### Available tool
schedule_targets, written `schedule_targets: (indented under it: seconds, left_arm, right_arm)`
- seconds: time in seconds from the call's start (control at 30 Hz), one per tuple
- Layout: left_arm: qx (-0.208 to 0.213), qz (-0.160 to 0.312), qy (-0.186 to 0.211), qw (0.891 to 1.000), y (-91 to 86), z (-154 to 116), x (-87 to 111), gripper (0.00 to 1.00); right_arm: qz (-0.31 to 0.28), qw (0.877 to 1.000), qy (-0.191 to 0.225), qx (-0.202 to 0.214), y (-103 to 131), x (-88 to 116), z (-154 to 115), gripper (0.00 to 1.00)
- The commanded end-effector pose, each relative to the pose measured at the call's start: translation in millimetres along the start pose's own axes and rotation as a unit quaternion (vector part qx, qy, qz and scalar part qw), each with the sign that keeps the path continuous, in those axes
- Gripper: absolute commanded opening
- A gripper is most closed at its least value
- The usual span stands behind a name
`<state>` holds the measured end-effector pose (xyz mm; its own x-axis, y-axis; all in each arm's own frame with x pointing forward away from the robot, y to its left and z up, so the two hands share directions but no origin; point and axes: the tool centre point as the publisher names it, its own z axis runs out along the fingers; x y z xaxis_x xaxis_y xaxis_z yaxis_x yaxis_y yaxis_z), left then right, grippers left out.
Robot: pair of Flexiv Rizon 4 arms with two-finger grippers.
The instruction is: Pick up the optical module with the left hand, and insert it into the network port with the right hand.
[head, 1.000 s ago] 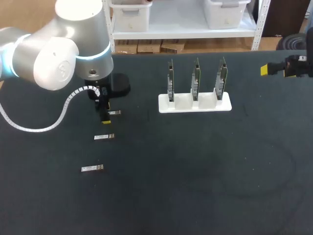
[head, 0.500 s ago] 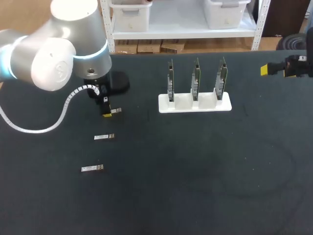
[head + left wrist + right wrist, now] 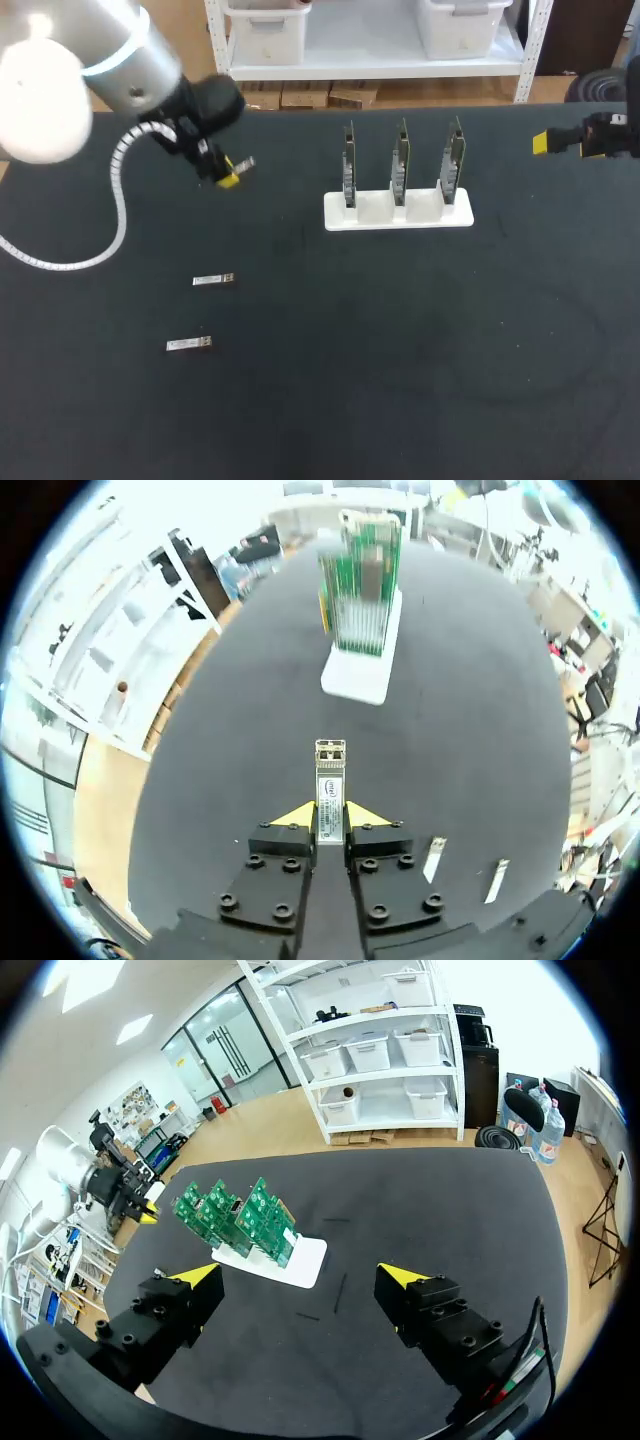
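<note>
My left gripper point(image 3: 331, 818) clamps the slim silver optical module point(image 3: 330, 778), long axis pointing at green circuit cards point(image 3: 361, 598); my wide-open right gripper point(image 3: 300, 1280) stands well apart.

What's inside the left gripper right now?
One optical module, clamped between the fingers of the left gripper, its metal end sticking out ahead of the tips. Its rear part is covered by the fingers.

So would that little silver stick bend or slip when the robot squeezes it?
Probably not bend: the optical module sticks straight out from the left gripper without sagging, so it looks stiff. It might slip: its casing looks smooth and only its back end is pinched.
</note>
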<state>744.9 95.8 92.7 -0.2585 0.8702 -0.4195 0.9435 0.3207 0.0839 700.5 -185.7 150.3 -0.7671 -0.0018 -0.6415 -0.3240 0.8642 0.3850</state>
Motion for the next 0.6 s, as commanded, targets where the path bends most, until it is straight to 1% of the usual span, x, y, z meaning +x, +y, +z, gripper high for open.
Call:
schedule_targets:
  seconds: [0.03,0.07,0.1,0.5,0.53,0.6]
  left_arm:
    - [-0.029,-0.052,-0.158,0.986,-3.9,-47,2.3,0.0]
    - [-0.029,-0.05,-0.168,0.984,-2.6,-51,1.0,0.0]
    - [-0.04,-0.047,-0.178,0.982,-2.2,-55,0.4,0.0]
    - [-0.04,-0.047,-0.178,0.982,-2.2,-55,0.4,0.0]
    - [-0.044,-0.058,-0.173,0.982,-0.8,-55,4.3,0.0]
    - [-0.037,-0.068,-0.187,0.979,-3.1,-58,3.5,0.0]
  right_arm:
    - [0.001,1.0,0.0,0.003,1,0,0,1.0]
    - [0.001,1.0,0.0,0.003,1,0,0,1.0]
    - [0.001,1.0,0.0,0.003,1,0,0,1.0]
    - [0.001,1.0,0.0,0.003,1,0,0,1.0]
    - [0.001,1.0,0.0,0.003,1,0,0,1.0]
    - [0.001,1.0,0.0,0.003,1,0,0,1.0]
